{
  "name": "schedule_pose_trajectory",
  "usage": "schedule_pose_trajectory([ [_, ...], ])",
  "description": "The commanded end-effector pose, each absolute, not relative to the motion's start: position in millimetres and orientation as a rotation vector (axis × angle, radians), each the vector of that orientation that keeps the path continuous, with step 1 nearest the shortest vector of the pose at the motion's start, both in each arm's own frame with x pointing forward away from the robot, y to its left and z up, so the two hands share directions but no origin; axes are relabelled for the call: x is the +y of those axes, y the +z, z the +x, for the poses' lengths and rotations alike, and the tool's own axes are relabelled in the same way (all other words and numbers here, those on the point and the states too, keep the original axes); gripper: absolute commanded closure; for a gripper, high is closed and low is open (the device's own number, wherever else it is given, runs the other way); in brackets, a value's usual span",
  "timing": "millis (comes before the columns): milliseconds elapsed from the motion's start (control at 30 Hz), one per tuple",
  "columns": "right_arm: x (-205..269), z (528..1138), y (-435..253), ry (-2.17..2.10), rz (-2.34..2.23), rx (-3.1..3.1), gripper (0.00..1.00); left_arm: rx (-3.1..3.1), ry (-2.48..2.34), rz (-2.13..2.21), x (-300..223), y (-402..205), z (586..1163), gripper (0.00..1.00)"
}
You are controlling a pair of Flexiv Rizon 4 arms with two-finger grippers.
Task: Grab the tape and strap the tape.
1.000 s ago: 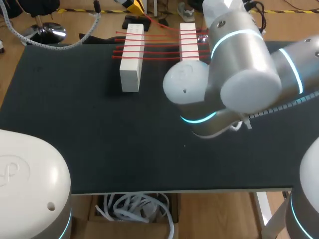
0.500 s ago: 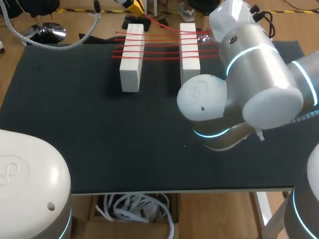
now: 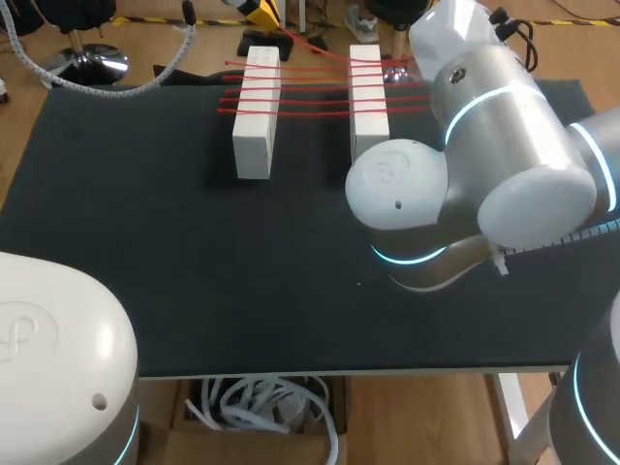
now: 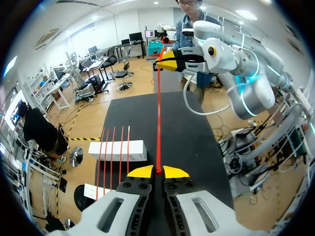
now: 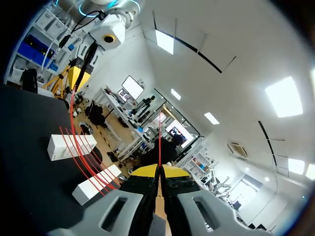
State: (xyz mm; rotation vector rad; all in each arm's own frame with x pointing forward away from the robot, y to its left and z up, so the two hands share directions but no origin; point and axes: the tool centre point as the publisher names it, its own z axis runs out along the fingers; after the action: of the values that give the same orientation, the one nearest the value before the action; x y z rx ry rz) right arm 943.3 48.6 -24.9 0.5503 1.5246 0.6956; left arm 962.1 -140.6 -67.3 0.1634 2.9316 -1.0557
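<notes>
- Left wrist view: the left gripper (image 4: 158,171) is clenched on one end of the red tape (image 4: 159,113). The right gripper (image 4: 166,55) pinches the other end, and the tape hangs slack between them above the table (image 3: 194,271).
- Risk, as I judge it: a harder pull could slip the tape from a pinch, and lowering it askew could cross the strung tapes (image 3: 310,97).
- Count: two white blocks (image 3: 257,111), two grippers, one held tape, about five strung.

bright, even ceiling light; soft shadows, little glare
</notes>
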Motion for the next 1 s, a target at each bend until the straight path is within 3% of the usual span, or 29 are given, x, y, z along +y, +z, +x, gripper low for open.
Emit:
schedule_pose_trajectory([
  [33, 48.0, 942.8, -22.2, 0.694, 0.551, 1.532, 1.00, 2.936, -1.050, 0.162, -140.7, -66.4, 962.2, 1.00],
  [433, 48.0, 942.8, -22.2, 0.694, 0.551, 1.532, 1.00, 2.936, -1.050, 0.162, -140.7, -66.4, 962.2, 1.00],
  [1000, 90.0, 951.2, -15.6, 0.372, 0.292, 1.631, 1.00, 2.936, -1.050, 0.162, -140.7, -66.4, 962.2, 1.00],
])
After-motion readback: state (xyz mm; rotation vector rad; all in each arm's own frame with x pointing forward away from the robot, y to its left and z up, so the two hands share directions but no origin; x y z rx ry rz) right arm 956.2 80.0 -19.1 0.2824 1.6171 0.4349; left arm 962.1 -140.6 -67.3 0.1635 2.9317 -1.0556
